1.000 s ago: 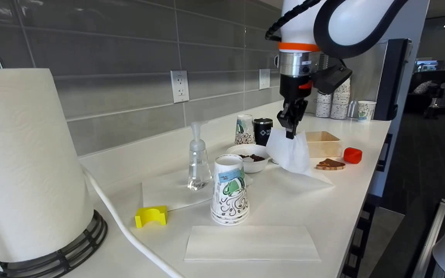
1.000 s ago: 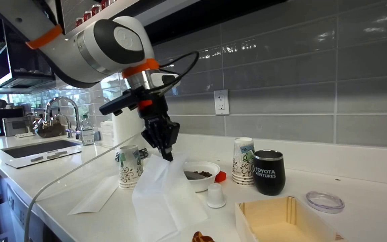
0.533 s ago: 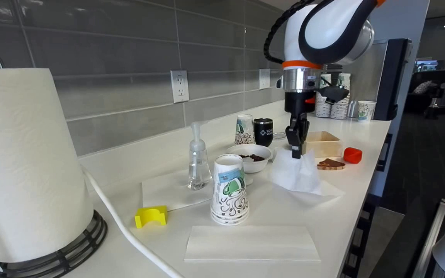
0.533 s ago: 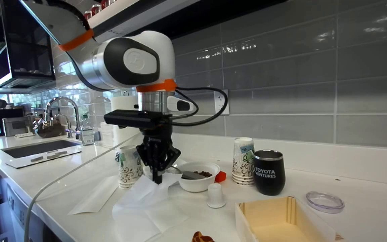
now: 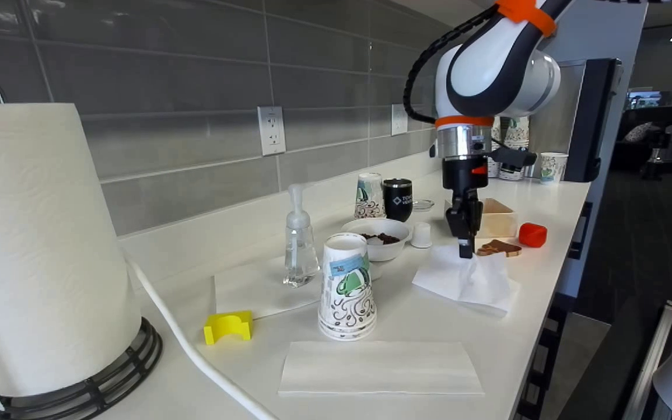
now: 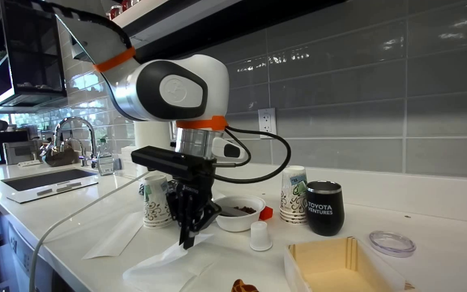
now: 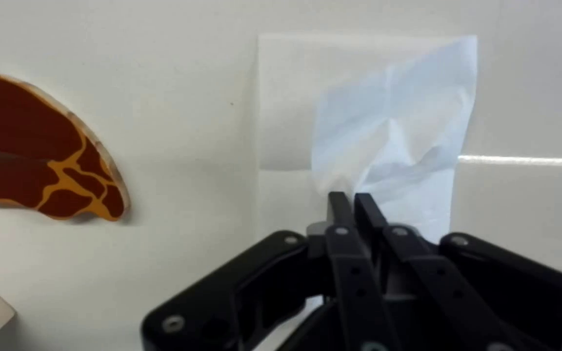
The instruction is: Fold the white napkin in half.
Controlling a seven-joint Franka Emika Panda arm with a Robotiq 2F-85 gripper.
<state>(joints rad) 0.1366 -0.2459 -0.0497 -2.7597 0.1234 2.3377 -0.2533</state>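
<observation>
The white napkin (image 5: 458, 283) lies crumpled low on the counter, with one layer laid slantwise over the flat part. In the wrist view the napkin (image 7: 417, 117) shows a raised bluish-white layer over a flat layer, with creases running to the fingertips. It also shows in an exterior view (image 6: 156, 273), its upper layer bulging. My gripper (image 7: 349, 195) points down with its fingers nearly together, pinching a raised bit of the napkin just above the counter. The gripper shows in both exterior views (image 5: 466, 255) (image 6: 187, 245). The pinched bit is mostly hidden by the fingers.
A toy steak (image 7: 42, 151) and a wooden box (image 6: 339, 263) are near the napkin. A red toy (image 5: 532, 234), white bowl (image 5: 378, 239), small white cup (image 6: 260, 236), black tumbler (image 6: 325, 209) and patterned paper cups (image 5: 347, 286) stand around. A stiff white sheet (image 5: 380, 367) lies apart.
My gripper has moved down and toward the counter's front edge with the napkin. The napkin hung in the air before; now it lies low, its lifted layer over the flat one.
</observation>
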